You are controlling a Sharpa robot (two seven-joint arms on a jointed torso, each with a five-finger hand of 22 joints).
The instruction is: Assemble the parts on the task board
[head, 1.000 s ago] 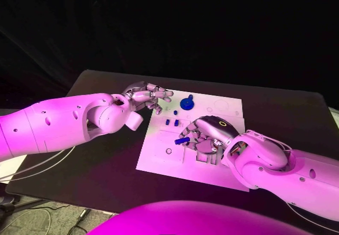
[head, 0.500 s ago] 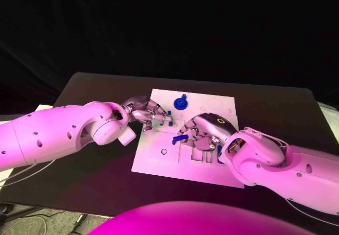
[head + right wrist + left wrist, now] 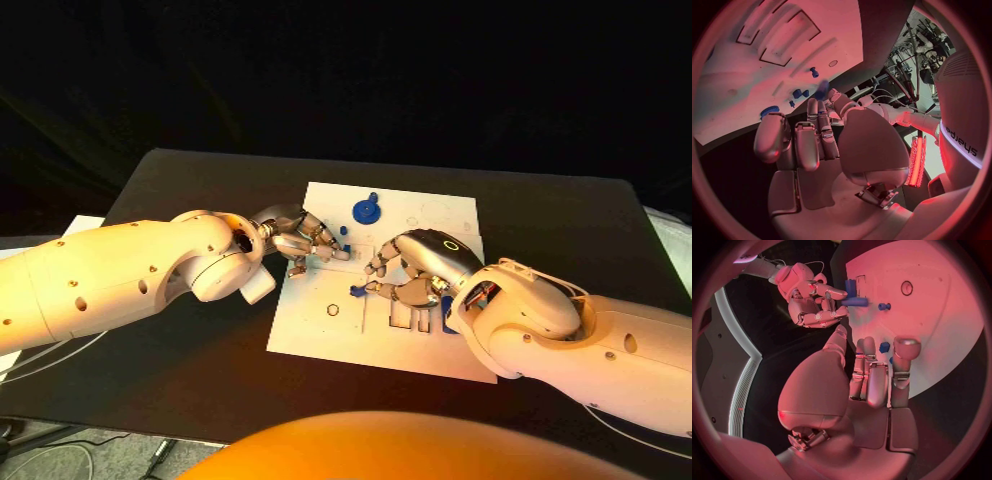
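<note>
Mid-assembly: right hand point(image 3: 408, 275) holds a blue part point(image 3: 359, 291) in its fingers over the middle of the task board point(image 3: 433, 345), which lies mid-surface. Left hand point(image 3: 306, 238) has its fingers curled at the small blue pieces point(image 3: 346, 248) by the board's left-far area; whether it holds one, cannot tell. Blue disc point(image 3: 366, 210) sits at the far edge. Probable next: line the held part up with its slot and press it in.
</note>
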